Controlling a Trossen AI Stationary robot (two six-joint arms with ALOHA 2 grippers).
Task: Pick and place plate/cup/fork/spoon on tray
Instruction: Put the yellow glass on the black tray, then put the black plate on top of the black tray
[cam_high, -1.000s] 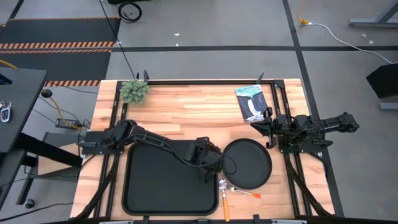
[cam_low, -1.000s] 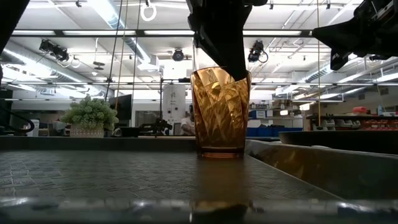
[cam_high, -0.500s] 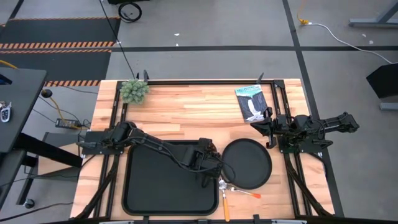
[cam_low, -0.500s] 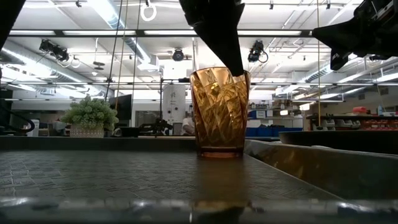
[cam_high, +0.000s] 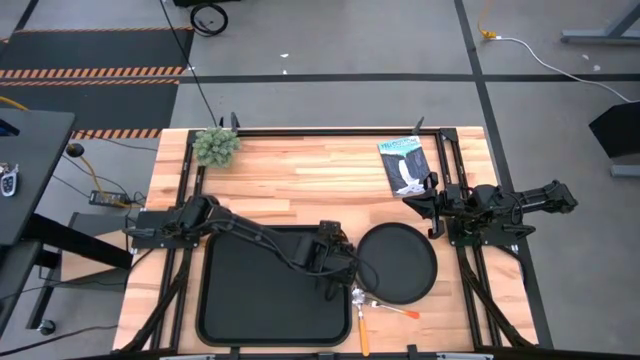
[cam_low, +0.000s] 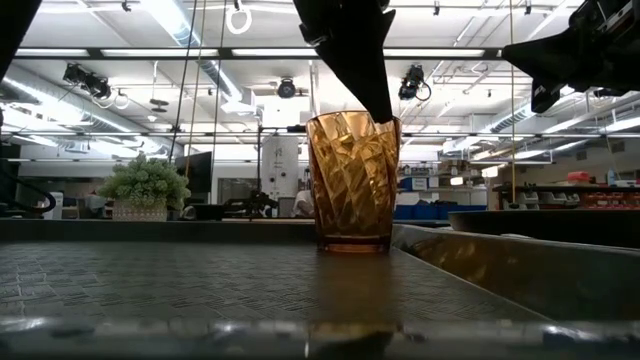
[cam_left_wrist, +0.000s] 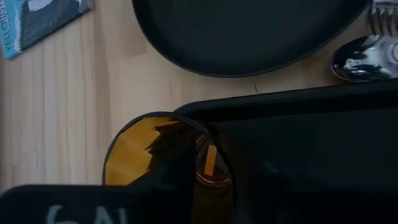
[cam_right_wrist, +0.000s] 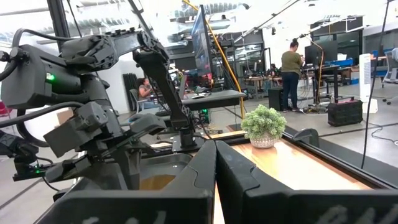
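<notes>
Amber glass sits free, its rim between my left pincer's open fingers, one finger inside the cup (cam_low: 353, 182), which stands in the tray (cam_high: 225, 300) at its corner nearest the plate (cam_high: 398, 262). I should keep the fingers open and lift straight up so it stays upright. My right pincer (cam_right_wrist: 216, 163) waits pressed together at the worktop's edge; I count one cup, one plate, one tray, one spoon (cam_high: 390, 305), one fork (cam_high: 363, 335).

The high view looks straight down on the whole table (cam_high: 300, 175). The low view sits at tray-floor height, very near the cup (cam_low: 352, 180) (shared with the left wrist view, which looks down into it).
</notes>
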